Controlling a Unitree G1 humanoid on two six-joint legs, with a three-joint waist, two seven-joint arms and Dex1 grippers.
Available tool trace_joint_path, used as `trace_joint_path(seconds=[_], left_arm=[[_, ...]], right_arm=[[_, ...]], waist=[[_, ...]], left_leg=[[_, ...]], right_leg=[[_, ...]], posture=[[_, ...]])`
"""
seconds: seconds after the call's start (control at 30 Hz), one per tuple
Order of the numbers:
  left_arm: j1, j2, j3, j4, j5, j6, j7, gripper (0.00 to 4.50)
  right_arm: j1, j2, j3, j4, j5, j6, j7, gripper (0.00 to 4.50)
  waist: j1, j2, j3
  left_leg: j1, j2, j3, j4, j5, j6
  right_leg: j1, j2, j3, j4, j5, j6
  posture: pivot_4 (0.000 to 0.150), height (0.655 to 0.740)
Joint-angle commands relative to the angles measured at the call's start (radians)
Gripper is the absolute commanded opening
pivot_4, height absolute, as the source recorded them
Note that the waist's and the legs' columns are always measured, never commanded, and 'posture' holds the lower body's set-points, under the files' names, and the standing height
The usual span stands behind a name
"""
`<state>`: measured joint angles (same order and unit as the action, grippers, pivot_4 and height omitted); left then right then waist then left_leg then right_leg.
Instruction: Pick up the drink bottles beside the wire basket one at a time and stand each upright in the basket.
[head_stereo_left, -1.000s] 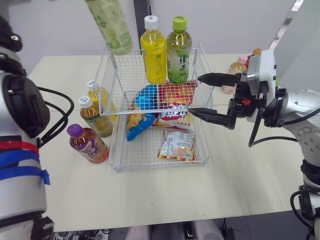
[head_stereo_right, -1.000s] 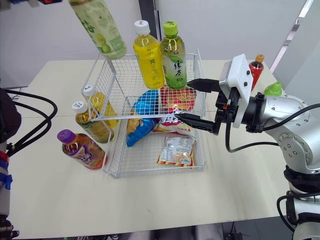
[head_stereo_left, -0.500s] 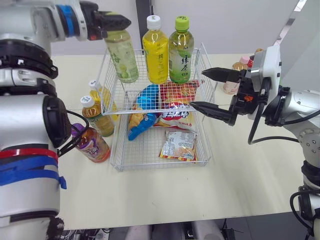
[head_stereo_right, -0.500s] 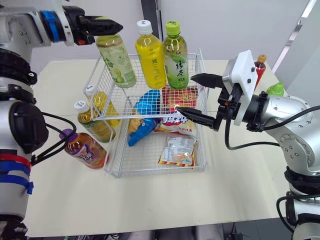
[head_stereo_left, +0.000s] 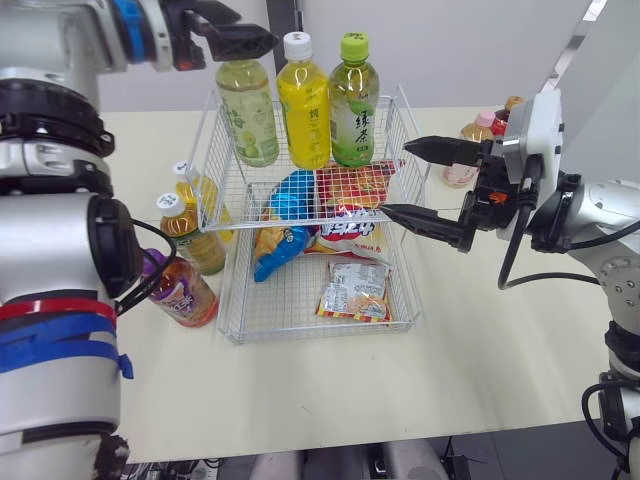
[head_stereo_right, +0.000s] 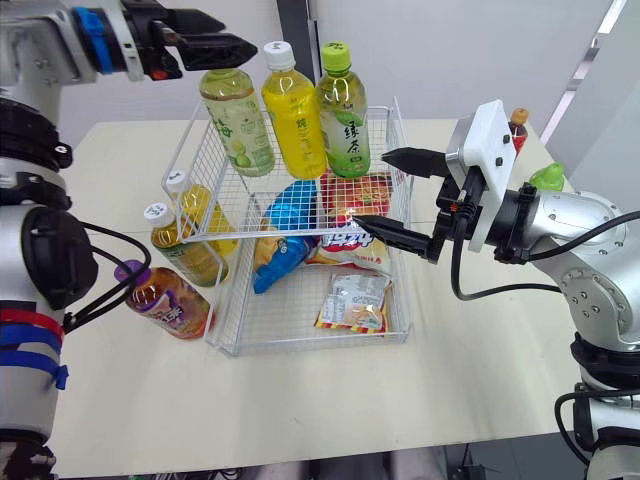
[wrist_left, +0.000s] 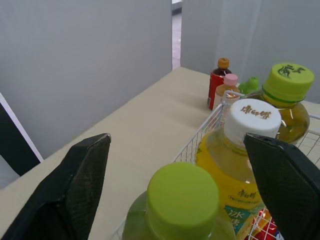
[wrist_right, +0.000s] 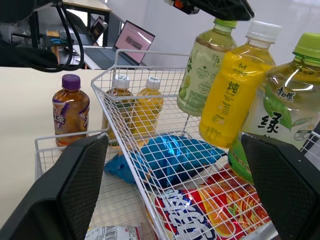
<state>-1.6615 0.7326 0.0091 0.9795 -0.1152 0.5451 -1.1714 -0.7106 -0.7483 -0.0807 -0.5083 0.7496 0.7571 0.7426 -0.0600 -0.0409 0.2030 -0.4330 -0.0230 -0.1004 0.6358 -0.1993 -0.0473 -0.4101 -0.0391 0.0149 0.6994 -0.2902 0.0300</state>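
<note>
Since one second ago the pale green bottle (head_stereo_left: 246, 112) has come down from a tilted position high above the wire basket (head_stereo_left: 300, 224) and is now standing close to upright on the basket's upper tier, at the left end of the row. Half a second ago the left gripper (head_stereo_right: 236, 30) was clamping its cap. That gripper is now level with the cap, with its fingers spread wide on either side of it and touching nothing, as the left wrist view confirms.

The bottle is standing just beside the yellow bottle (head_stereo_left: 303, 100), which is in turn standing next to the dark green bottle (head_stereo_left: 354, 100). All three are lining the back of the upper tier.

The right gripper (head_stereo_left: 395, 180) is holding the same station as before, just off the basket's right wall. Its fingers are spread apart and gripping nothing, and they are pointing towards the basket.

Three bottles are waiting on the tabletop (head_stereo_left: 300, 400) to the left of the basket. The purple-capped bottle (head_stereo_left: 178, 288) is standing upright nearest the front. The two white-capped bottles (head_stereo_left: 190, 237) are standing behind it, close against the basket's left wall.

Snack packets (head_stereo_left: 355, 290) are lying in the lower part of the basket. A group of small bottles (wrist_left: 220, 85) is standing at the far right of the tabletop, well apart from the basket.
</note>
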Motion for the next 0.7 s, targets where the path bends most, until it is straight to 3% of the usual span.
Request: trace_joint_path(seconds=[0.03, 0.2, 0.37, 0.5, 0.57, 0.7], left_arm=[[0.008, 0.075, 0.037, -0.119, -0.024, 0.045, -0.012, 4.48], [0.129, 0.209, 0.075, -0.36, -0.062, 0.171, -0.041, 4.48], [0.372, 0.376, 0.232, -0.698, -0.225, 0.381, -0.088, 4.48], [0.681, 0.486, 0.394, -0.953, -0.313, 0.526, -0.099, 4.48], [0.783, 0.497, 0.48, -1.026, -0.344, 0.575, -0.076, 4.48], [1.127, 0.497, 0.753, -1.202, -0.354, 0.64, -0.131, 4.48]], right_arm=[[-0.003, -0.019, -0.037, -0.031, 0.014, -0.009, 0.007, 4.5], [-0.007, -0.024, -0.028, -0.003, -0.002, -0.038, 0.044, 4.5], [-0.018, 0.0, -0.007, 0.046, -0.021, -0.127, 0.132, 4.5], [-0.043, 0.026, 0.026, 0.098, -0.03, -0.199, 0.227, 4.5], [-0.054, 0.034, 0.04, 0.117, -0.028, -0.215, 0.266, 4.5], [-0.082, 0.045, 0.092, 0.145, -0.014, -0.215, 0.361, 4.5]], waist=[[0.0, 0.0, 0.0], [-0.001, 0.0, 0.0], [-0.006, 0.0, 0.0], [-0.003, 0.002, 0.0], [0.006, 0.002, 0.0], [0.005, 0.002, -0.001]], left_leg=[[0.0, 0.0, 0.0, 0.0, 0.0, 0.0], [0.0, 0.0, 0.0, 0.0, 0.0, 0.0], [0.001, 0.001, 0.001, 0.0, 0.0, 0.0], [0.002, 0.001, 0.001, 0.0, 0.0, 0.0], [0.003, 0.001, 0.0, 0.001, 0.0, 0.0], [0.005, 0.001, 0.001, 0.002, 0.0, 0.0]], right_leg=[[0.0, 0.0, 0.0, 0.0, 0.0, 0.0], [0.0, 0.0, 0.0, 0.0, 0.0, 0.0], [0.0, 0.0, 0.001, 0.0, 0.0, 0.0], [0.002, 0.0, 0.002, 0.0, 0.0, 0.0], [0.003, 0.0, 0.001, 0.0, 0.0, 0.0], [0.005, 0.0, 0.001, 0.001, 0.0, 0.0]], posture=[[0.15, 0.74], [0.15, 0.74], [0.15, 0.74], [0.15, 0.74], [0.15, 0.74], [0.15, 0.74]])
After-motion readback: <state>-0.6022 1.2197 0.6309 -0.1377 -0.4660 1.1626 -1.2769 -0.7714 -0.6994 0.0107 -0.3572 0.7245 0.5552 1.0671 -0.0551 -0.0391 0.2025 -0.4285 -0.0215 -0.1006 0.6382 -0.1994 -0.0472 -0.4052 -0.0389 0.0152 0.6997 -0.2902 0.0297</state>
